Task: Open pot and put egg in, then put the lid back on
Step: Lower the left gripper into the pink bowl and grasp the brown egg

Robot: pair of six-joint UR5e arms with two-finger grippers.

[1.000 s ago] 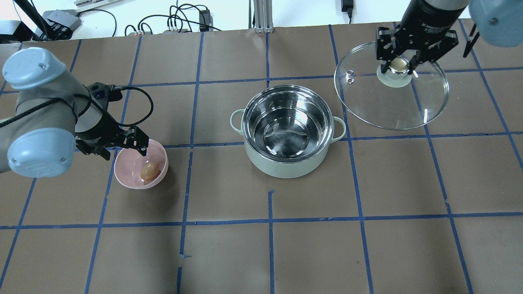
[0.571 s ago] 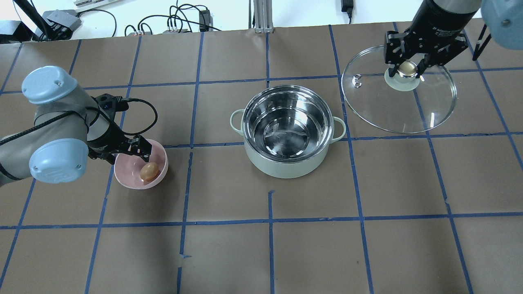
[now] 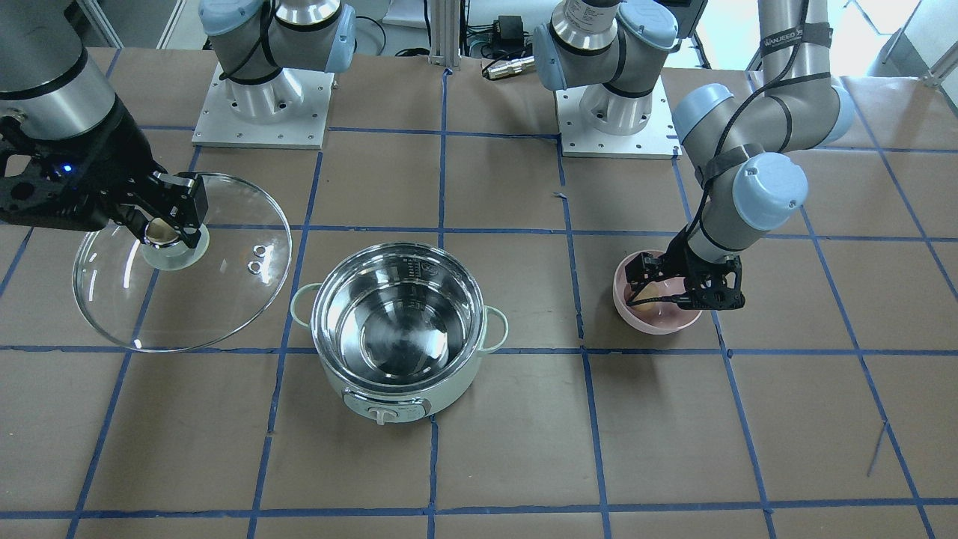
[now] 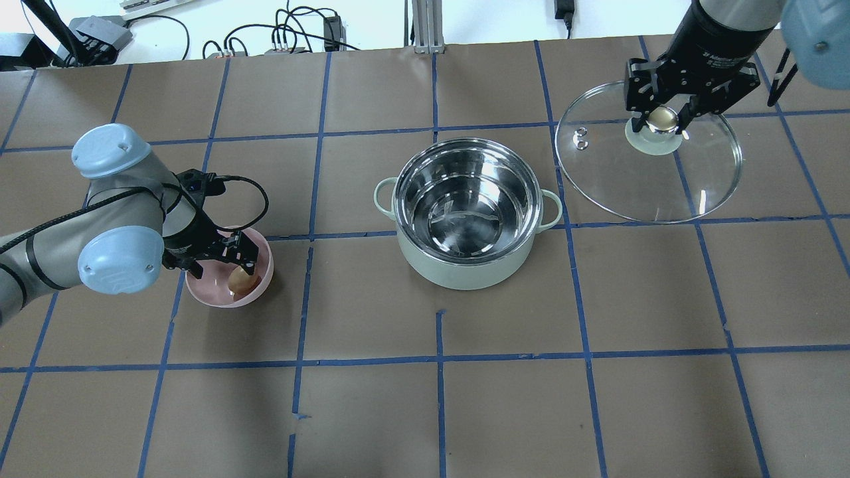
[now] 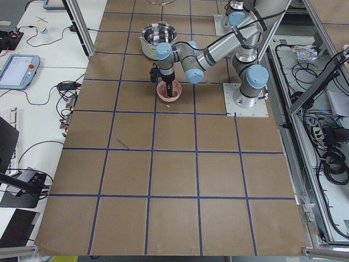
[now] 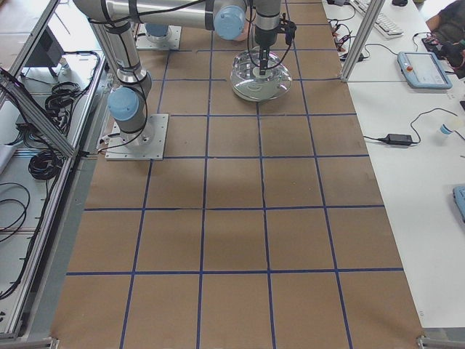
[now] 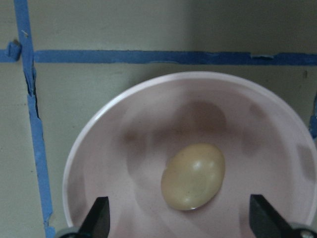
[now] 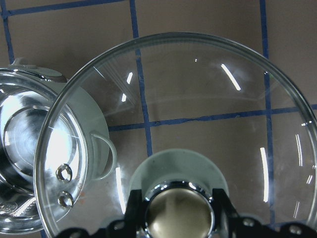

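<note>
The mint-green pot (image 4: 458, 275) stands open at the table's centre, its steel inside bare; it also shows in the front view (image 3: 404, 397). The light-brown egg (image 4: 242, 282) lies in a pink bowl (image 4: 206, 287) to the pot's left. My left gripper (image 4: 224, 265) is open, lowered into the bowl, with a finger on each side of the egg (image 7: 193, 176), not touching it. My right gripper (image 4: 662, 119) is shut on the beige knob of the glass lid (image 4: 647, 172), right of the pot. The lid (image 3: 217, 299) hangs well clear of the table.
Cables and power boxes (image 4: 285, 40) lie beyond the table's far edge. The two arm bases (image 3: 262, 97) stand on plates at the robot's side. The pot's right loop handle (image 4: 552, 209) sits close to the lid's rim.
My left gripper has moved down into the pink bowl, over the egg. My right gripper has held the lid almost still, right of the pot.
</note>
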